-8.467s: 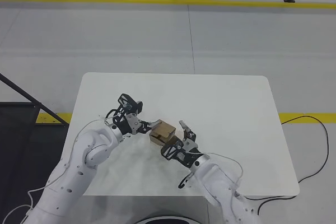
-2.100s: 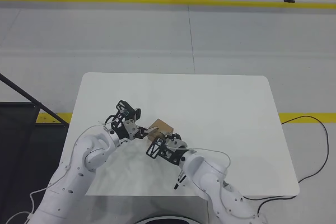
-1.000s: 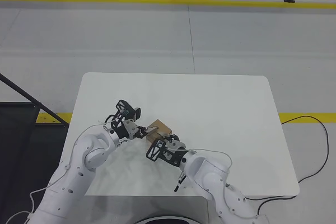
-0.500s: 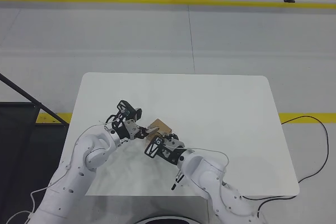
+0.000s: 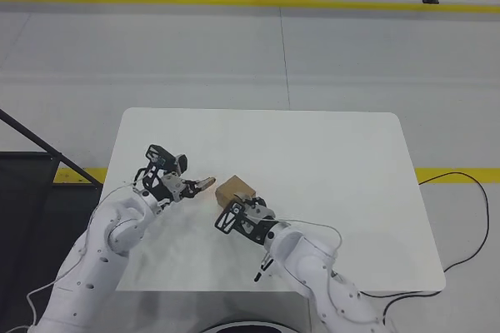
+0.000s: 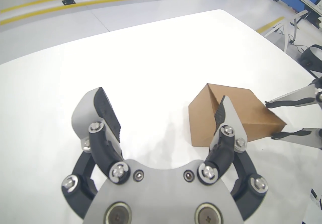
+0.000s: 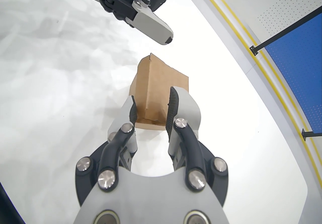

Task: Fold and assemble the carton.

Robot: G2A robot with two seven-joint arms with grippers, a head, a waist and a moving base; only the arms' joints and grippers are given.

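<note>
Bright, even overhead light throughout: white table (image 5: 333, 166) is near blown out in both wrist views with little surface detail, carton (image 6: 254, 111) throws only a faint soft shadow, no hard glare spots, and wrist views bow the table's straight edges fisheye-style.

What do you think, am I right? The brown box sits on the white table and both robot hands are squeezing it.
No. Only the right hand squeezes the brown box; the left hand is open and apart from it, as the left wrist view shows. The box is held up above the white table.
</note>
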